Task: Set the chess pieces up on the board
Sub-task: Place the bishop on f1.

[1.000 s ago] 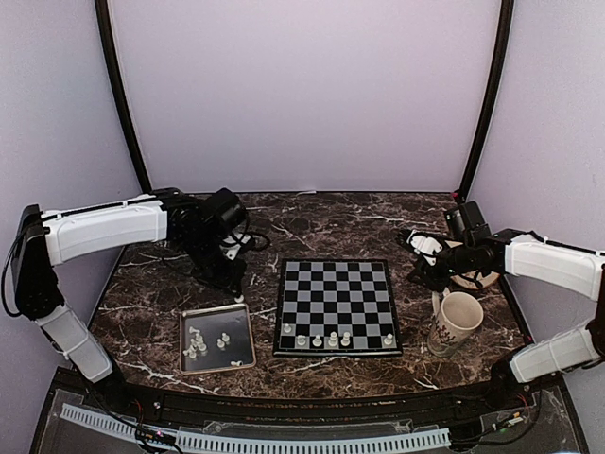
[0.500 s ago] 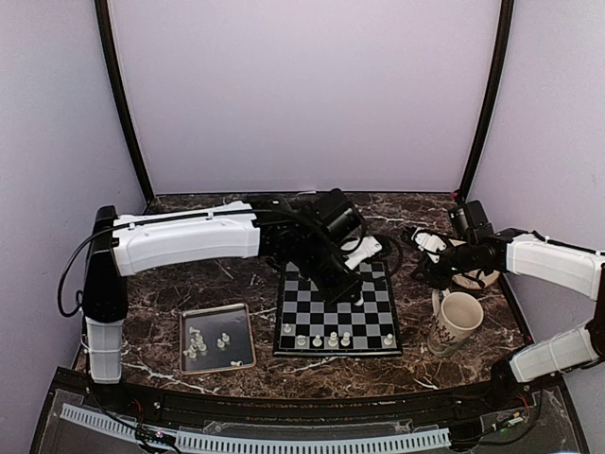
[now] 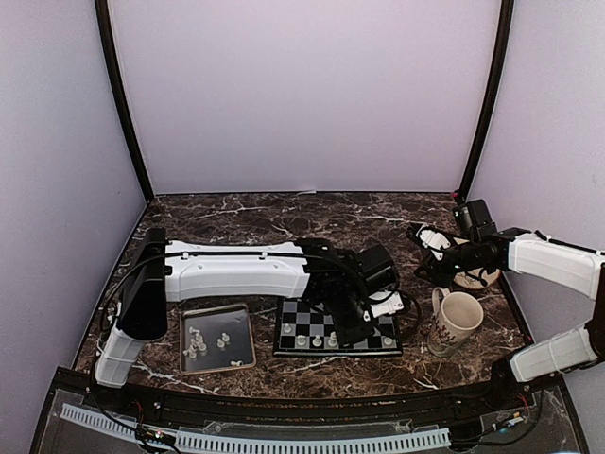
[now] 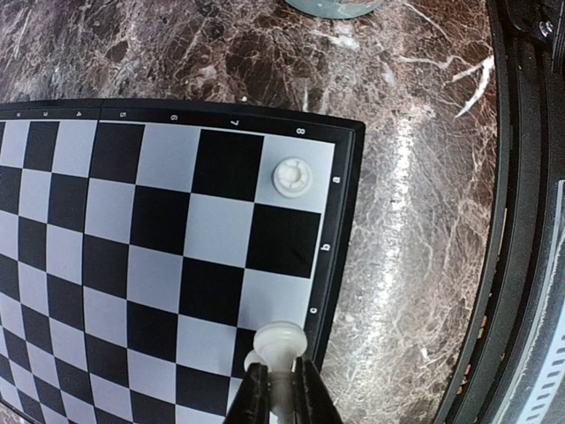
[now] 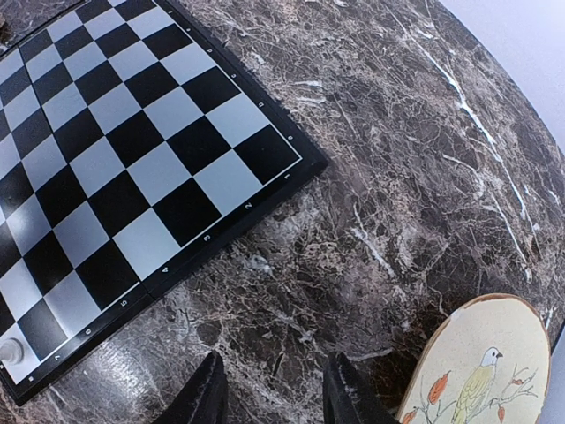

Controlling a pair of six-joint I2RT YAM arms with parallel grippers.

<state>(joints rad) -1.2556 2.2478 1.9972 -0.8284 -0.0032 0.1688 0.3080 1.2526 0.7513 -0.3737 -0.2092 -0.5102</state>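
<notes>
One chess piece is pinched between the narrow jaws of the left gripper, low over the edge row of the board and near a rook on the corner square. If released off-centre, it may land on the border and tip over. The right gripper hangs wide and empty beside the plate.

Glossy veined marble table, smooth board, milky translucent plastic chess pieces

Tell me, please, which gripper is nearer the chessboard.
Left. The left gripper is over the chessboard's near edge, holding a piece; the right gripper is off it, over marble to its right.
</notes>
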